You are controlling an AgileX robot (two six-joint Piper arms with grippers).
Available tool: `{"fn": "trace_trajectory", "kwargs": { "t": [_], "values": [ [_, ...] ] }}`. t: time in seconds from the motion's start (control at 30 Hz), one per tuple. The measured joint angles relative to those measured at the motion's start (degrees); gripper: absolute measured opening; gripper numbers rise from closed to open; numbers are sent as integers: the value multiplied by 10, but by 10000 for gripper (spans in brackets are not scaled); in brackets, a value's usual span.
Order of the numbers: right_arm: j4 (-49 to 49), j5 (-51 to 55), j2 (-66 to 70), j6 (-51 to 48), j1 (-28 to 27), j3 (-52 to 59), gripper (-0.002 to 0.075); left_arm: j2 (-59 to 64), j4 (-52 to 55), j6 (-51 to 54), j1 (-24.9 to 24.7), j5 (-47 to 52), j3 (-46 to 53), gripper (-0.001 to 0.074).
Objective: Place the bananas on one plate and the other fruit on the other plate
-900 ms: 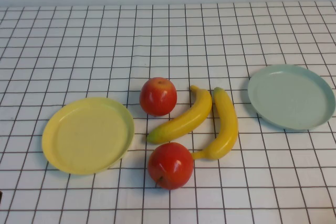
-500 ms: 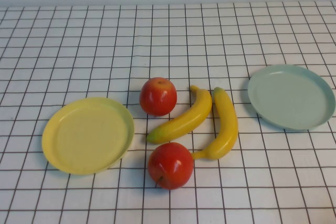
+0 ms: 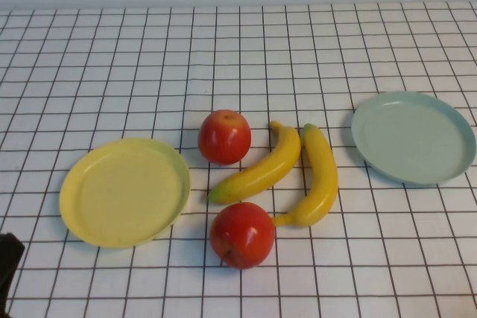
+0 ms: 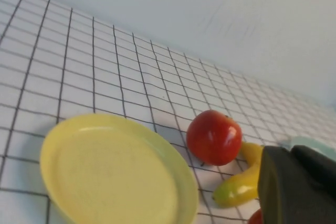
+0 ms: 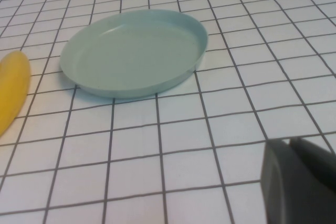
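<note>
Dark part of the left arm [image 3: 9, 262] now intrudes at the near-left corner of the high view, low on the desk [image 3: 112, 72] edge, just beyond the near rim of the yellow plate [image 3: 124, 191] but apart from it. That corner showed only a sliver of dark at the very edge in the first earlier frame and bare grid cloth in the second. Whether the dark part is the left gripper itself cannot be told from above. The left wrist view shows the left gripper [image 4: 296, 184] as a dark block close to the lens.
</note>
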Motion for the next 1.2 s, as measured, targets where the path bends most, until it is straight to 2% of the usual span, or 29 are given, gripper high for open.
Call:
{"fn": "trace_trajectory", "kwargs": {
  "t": [0.2, 0.43, 0.53, 0.6, 0.67, 0.77, 0.83, 0.93, 1.1, 1.2],
  "values": [
    [0, 0, 0, 0, 0, 0, -16, 131, 85, 93, 0, 35, -116, -2],
    [0, 0, 0, 0, 0, 0, -16, 269, 185, 102, 0, 62, -217, -2],
    [0, 0, 0, 0, 0, 0, -16, 315, 231, 69, 0, 75, -242, 16],
    [0, 0, 0, 0, 0, 0, -16, 345, 267, 25, -3, 94, -259, 85],
    [0, 0, 0, 0, 0, 0, -16, 378, 298, -8, -15, 114, -276, 206],
    [0, 0, 0, 0, 0, 0, -16, 420, 345, -47, -56, 119, -295, 474],
    [0, 0, 0, 0, 0, 0, -16, 448, 377, -79, -96, 116, -310, 601],
    [0, 0, 0, 0, 0, 0, -16, 489, 399, -110, -153, 116, -340, 664],
    [0, 0, 0, 0, 0, 0, -16, 583, 404, -142, -277, 140, -409, 668],
    [0, 0, 0, 0, 0, 0, -16, 646, 404, -146, -332, 152, -441, 668]
  ]
}}
